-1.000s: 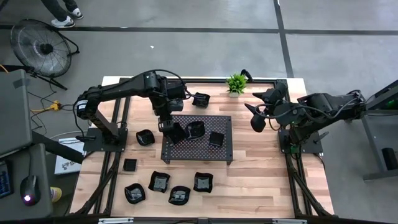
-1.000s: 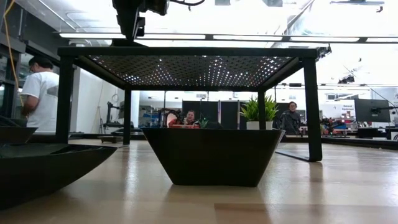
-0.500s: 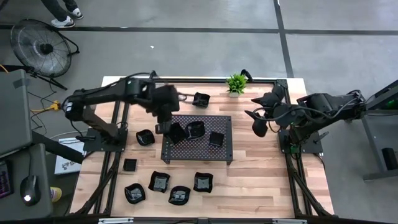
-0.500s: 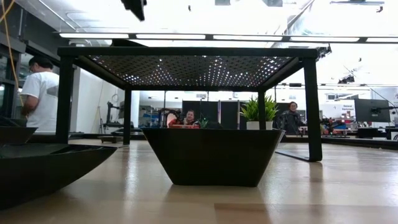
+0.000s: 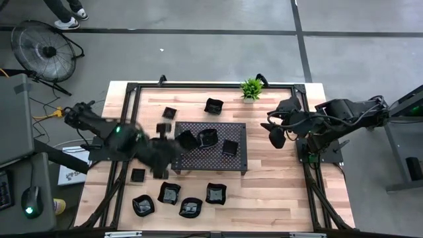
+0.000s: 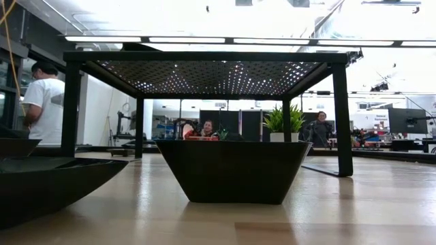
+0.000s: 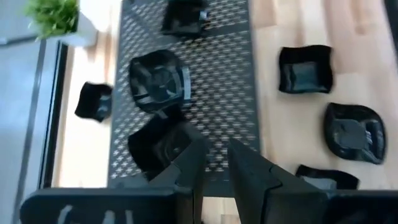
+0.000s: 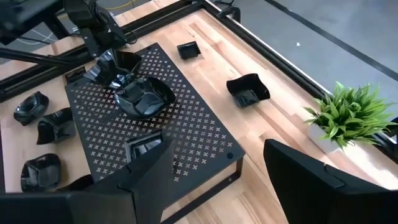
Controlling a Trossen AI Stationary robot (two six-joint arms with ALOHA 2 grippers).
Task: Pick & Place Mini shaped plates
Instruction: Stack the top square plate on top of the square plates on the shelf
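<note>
Three glossy black mini plates lie on the perforated tray [image 5: 210, 147]: one at its left end [image 5: 187, 139], a wavy round one [image 5: 208, 137] and a small one [image 5: 229, 147]. Others rest on the wooden table: two by the far edge [image 5: 213, 105] [image 5: 170, 112] and several near the near edge [image 5: 169, 193] [image 5: 215, 193]. My left gripper [image 5: 162, 151] hovers off the tray's left end, blurred. In its wrist view the gripper [image 7: 216, 167] is open by a narrow gap and empty. My right gripper [image 5: 276, 132] [image 8: 227, 180] waits partly open and empty to the right of the tray.
A small green plant [image 5: 251, 88] stands at the far edge, just beyond the tray's right end. The tray stands on legs, and a plate [image 6: 234, 170] sits on the table in front of it in the low view. Bare wood lies between the tray and my right arm.
My left gripper has drawn back from the plate at the tray's left end, risen, and swung toward the table's left and near side. That plate has stayed on the tray.
</note>
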